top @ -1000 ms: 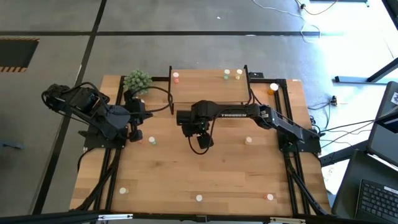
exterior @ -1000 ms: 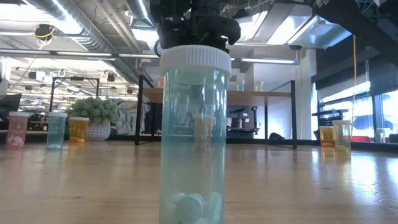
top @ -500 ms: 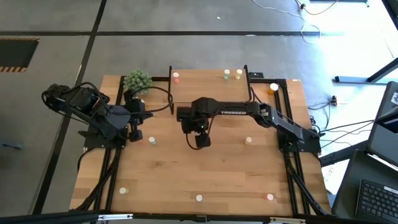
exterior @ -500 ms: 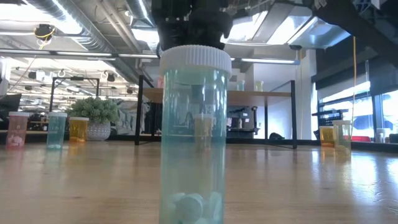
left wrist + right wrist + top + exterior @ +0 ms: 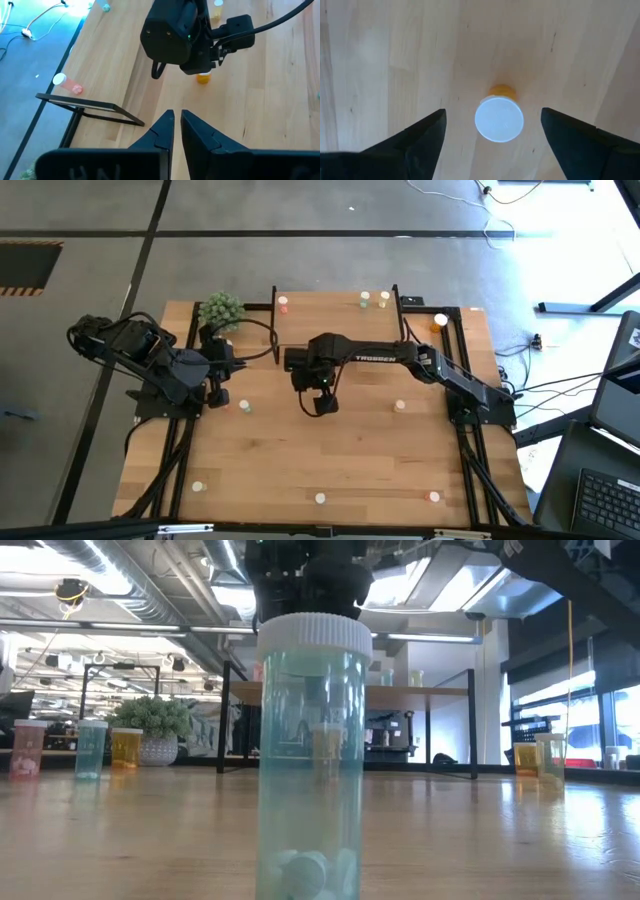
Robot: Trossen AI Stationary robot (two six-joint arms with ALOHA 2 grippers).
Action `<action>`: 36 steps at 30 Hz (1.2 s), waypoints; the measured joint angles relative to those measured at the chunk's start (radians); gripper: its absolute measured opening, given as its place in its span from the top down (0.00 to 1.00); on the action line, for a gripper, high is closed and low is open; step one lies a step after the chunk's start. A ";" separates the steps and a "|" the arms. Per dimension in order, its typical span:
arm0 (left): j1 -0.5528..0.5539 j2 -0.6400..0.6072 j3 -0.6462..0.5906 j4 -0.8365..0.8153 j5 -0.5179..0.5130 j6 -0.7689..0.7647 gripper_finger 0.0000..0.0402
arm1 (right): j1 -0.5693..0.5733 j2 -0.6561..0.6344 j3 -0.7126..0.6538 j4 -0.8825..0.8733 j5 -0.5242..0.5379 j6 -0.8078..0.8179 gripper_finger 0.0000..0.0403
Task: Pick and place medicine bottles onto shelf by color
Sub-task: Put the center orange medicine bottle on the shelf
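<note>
Right gripper (image 5: 492,135) hangs over the middle of the surface (image 5: 350,460), pointing straight down, fingers (image 5: 415,140) spread wide. An orange bottle (image 5: 499,116) with a white cap stands upright on the wood between them, touching neither finger; nothing held. Left wrist view shows the same orange bottle (image 5: 203,77) directly under the right arm's wrist housing.

Left gripper (image 5: 177,131) sits at the 9 o'clock side of the surface, fingers almost together with only a thin slit between them, empty. Left arm waits there.

Shelf (image 5: 335,308) stands at 12 o'clock, light wood on a black frame. On it: a red-pink bottle (image 5: 283,303) at its left end, two pale-capped bottles (image 5: 374,299) near its right end. An orange bottle (image 5: 440,321) sits just right of the shelf at about 1 o'clock.

Loose bottles on the surface: two small ones (image 5: 243,406) near the left gripper at 9 o'clock, one (image 5: 400,405) at 3 o'clock from centre, and along the near edge one at 7 o'clock (image 5: 198,486), one at 6 o'clock (image 5: 320,499), and a red one at 5 o'clock (image 5: 432,497).

Low view is filled by a pale blue-green bottle (image 5: 310,755) with a white cap, upright, white pills in its bottom. Potted plant (image 5: 220,311) at 11 o'clock, beside the shelf's left end.
</note>
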State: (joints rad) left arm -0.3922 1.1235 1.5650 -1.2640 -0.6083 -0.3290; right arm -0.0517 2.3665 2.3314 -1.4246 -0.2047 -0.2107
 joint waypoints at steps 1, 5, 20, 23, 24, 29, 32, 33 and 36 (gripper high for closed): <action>0.000 0.000 0.000 0.000 0.000 0.000 0.93 | 0.000 0.000 0.000 0.000 0.000 0.000 0.19; 0.000 0.000 0.000 0.000 0.000 0.000 0.95 | 0.002 0.000 0.000 0.000 -0.006 -0.004 0.19; 0.000 0.000 0.000 0.000 0.000 0.000 0.99 | 0.030 0.000 0.001 -0.013 0.047 -0.029 0.19; 0.000 0.000 0.000 0.000 0.000 0.000 1.00 | 0.042 0.005 0.001 -0.017 0.065 -0.040 0.19; 0.000 0.000 0.000 0.000 0.000 0.000 1.00 | 0.044 0.006 0.001 -0.017 0.072 -0.039 0.19; 0.000 0.000 0.000 0.000 0.000 0.000 0.98 | 0.044 0.018 0.002 -0.015 0.092 -0.023 0.19; 0.000 0.000 0.000 0.000 0.000 0.000 0.97 | 0.043 0.026 0.002 -0.017 0.118 -0.007 0.19; 0.000 0.000 0.000 0.000 0.000 0.000 0.96 | 0.043 0.026 0.002 -0.023 0.120 -0.007 0.19; 0.000 0.000 0.000 0.000 0.000 0.000 0.95 | 0.043 0.026 0.002 -0.032 0.120 -0.007 0.19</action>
State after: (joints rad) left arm -0.3920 1.1236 1.5650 -1.2636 -0.6083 -0.3290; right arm -0.0082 2.3928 2.3329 -1.4569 -0.0845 -0.2176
